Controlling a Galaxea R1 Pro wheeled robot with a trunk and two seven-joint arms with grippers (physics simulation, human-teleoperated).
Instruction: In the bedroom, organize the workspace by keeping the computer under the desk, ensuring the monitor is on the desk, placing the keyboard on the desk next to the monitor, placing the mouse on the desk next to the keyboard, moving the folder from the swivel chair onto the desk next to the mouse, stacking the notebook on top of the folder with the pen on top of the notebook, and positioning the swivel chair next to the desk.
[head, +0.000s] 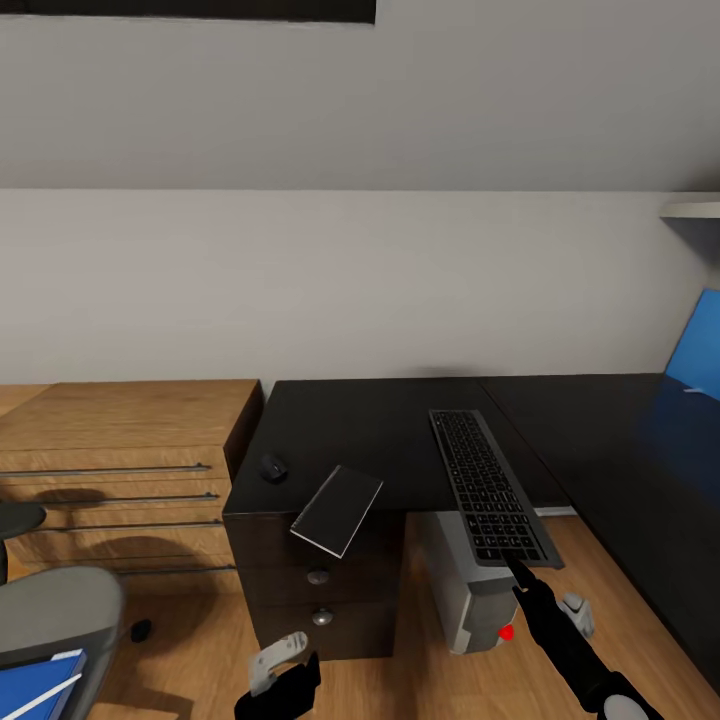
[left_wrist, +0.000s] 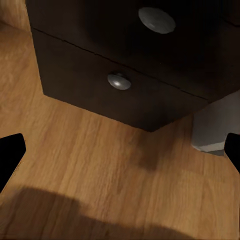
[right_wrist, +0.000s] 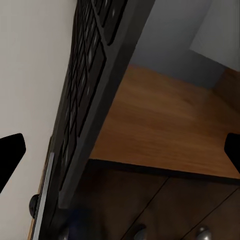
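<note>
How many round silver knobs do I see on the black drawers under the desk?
2. In the head view, one knob sits on the upper visible drawer front and one knob on the drawer below it. The notebook overhanging the desk may hide another.

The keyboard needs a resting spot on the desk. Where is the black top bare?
The glossy black desk is bare behind the small black mouse and dark notebook, up to the wall, and right of the silver-grey keyboard. The front left corner is crowded.
</note>
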